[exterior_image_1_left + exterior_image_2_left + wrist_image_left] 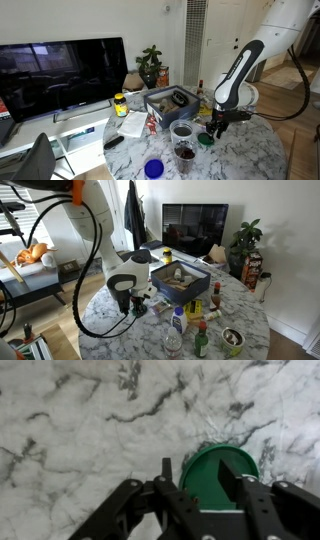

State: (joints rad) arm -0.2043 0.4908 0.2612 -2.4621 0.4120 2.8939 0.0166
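Several things share the round marble table (250,160). Toward its left edge in an exterior view stands a yellow-lidded jar (121,103), and a blue lid (153,169) lies at the near edge. Further right a dark bin (170,101) full of odds and ends sits by the far edge, with two glasses (182,130) in front of it toward the middle. Right of them the green lid (205,141) lies flat on the marble, well in from the right edge, and the gripper (215,129) hangs just above it. In the wrist view the fingers (168,468) stand partway apart astride the picture-left rim of that lid, a strip of marble showing between the picture-left finger and its rim; nothing is gripped.
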